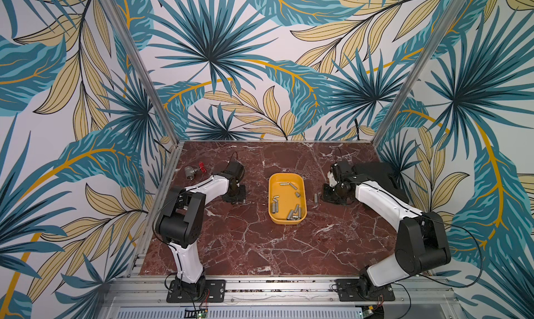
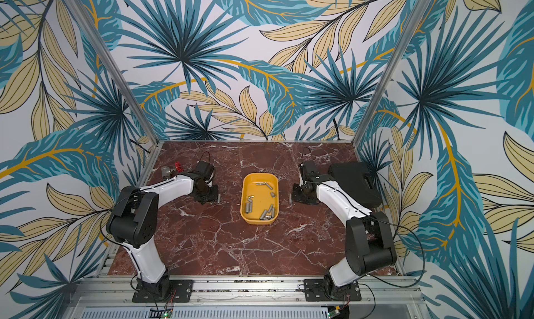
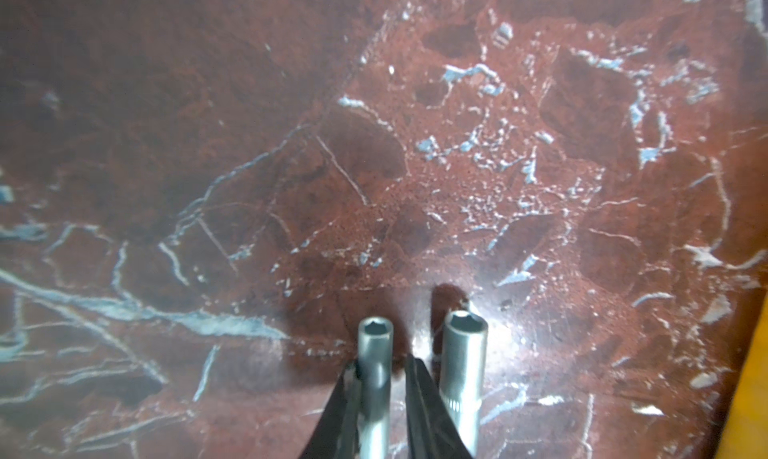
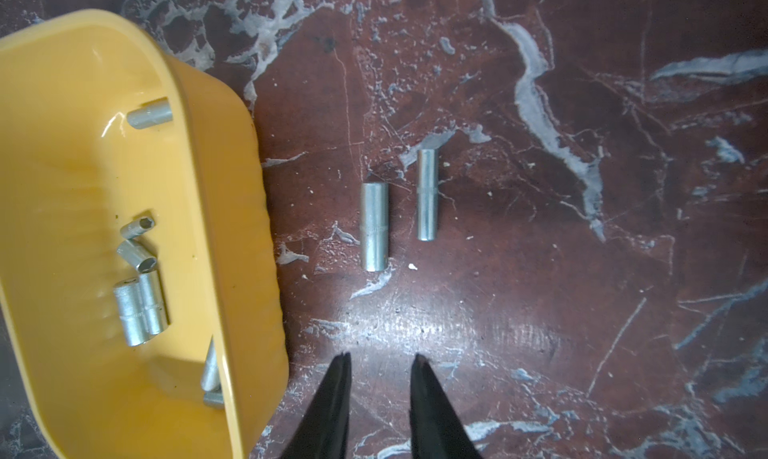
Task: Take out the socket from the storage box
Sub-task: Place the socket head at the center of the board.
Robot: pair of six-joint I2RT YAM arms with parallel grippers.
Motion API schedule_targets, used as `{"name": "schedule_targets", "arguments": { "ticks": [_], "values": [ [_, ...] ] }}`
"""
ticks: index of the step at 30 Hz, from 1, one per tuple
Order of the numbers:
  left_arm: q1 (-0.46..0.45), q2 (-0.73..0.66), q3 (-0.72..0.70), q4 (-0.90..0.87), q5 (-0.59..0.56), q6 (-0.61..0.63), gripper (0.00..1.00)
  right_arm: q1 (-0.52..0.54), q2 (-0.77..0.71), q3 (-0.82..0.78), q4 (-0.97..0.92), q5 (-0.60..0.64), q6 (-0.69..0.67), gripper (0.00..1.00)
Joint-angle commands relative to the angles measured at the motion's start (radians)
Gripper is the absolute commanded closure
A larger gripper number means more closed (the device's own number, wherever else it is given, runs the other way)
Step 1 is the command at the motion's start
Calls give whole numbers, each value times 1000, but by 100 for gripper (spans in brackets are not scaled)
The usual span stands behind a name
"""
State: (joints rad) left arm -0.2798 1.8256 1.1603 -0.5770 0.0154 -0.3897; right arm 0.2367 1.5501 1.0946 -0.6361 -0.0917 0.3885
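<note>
L gripper [image 3: 382, 363] sits 9 o'clock of the yellow storage box [image 1: 286, 221], low on tabletop [image 3: 208, 145], thin socket [image 3: 375, 353] betw jaws beside a 2nd socket [image 3: 463, 361]: prob your drop-off row. Clamped or loose, can't tell. R gripper [image 4: 380, 357] at 3 o'clock, jaws apart, empty. Box holds more sockets [image 1: 274, 207].
</note>
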Motion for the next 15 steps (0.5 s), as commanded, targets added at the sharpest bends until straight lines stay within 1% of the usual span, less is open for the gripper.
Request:
{"name": "schedule_targets", "arguments": {
  "ticks": [1, 5, 8, 11, 15],
  "values": [
    [9, -86, -21, -21, -24, 7, 76, 43, 2, 50, -41, 17, -5, 72],
    [9, -157, -29, -41, -40, -2, 75, 129, 40, 120, -50, 28, 5, 72],
    [8, -223, -68, -32, -39, -23, 74, 199, 90, 177, -40, 36, 13, 72],
    [9, -290, -128, -11, -26, -46, 73, 252, 163, 235, -22, 37, 15, 71],
    [8, -360, -217, 5, -1, -79, 70, 295, 287, 332, -19, 28, 10, 70]
  ]
}}
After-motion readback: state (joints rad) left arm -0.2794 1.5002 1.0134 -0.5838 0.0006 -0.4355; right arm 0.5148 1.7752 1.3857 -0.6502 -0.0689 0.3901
